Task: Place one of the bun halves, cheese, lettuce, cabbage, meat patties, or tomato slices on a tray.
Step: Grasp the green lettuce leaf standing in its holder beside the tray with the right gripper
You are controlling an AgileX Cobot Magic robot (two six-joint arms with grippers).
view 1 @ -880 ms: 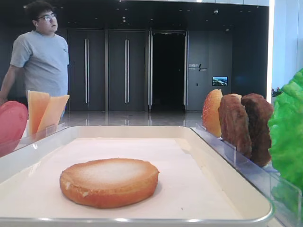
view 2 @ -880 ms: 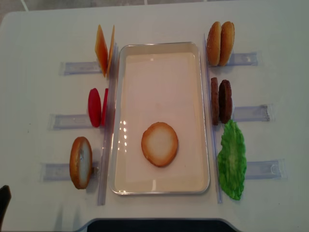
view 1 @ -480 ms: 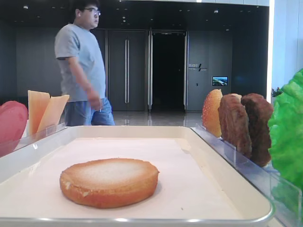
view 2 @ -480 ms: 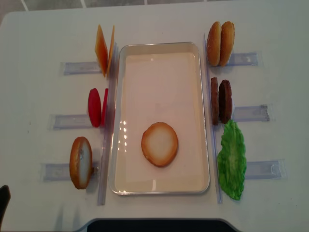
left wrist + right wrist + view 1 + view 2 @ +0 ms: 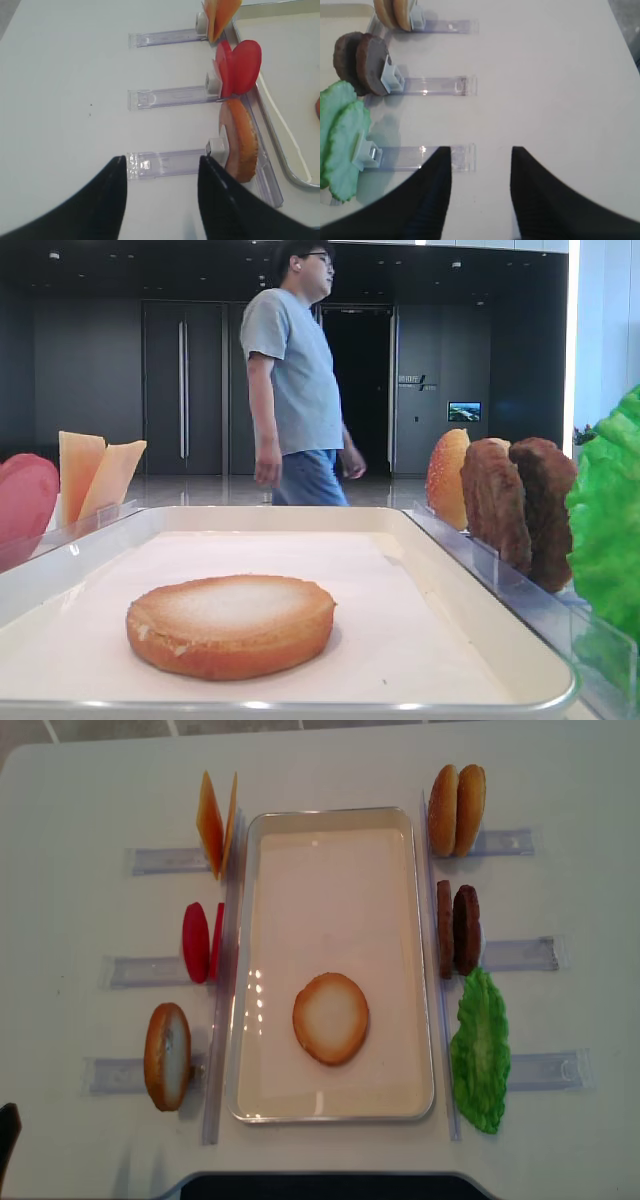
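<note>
Our right pincer (image 5: 481, 192) hovers open and empty above the counter (image 5: 550, 75), lettuce (image 5: 340, 135) to its left. Our left pincer (image 5: 161, 200) gapes empty too, a bun half (image 5: 239, 140) racked beside its right finger. Another bun half (image 5: 331, 1018) lies on the tray (image 5: 420, 960).

A white table (image 5: 80, 800) is seen carrying everything. The tray (image 5: 426, 960) is set flat at its middle. Three clear plastic racks (image 5: 150, 860) are laid left of the tray and three more (image 5: 520, 955) right of it, all directly on the tabletop. The long edges of the tray are flanked by two clear strips (image 5: 222, 1020), just beside its rim.
</note>
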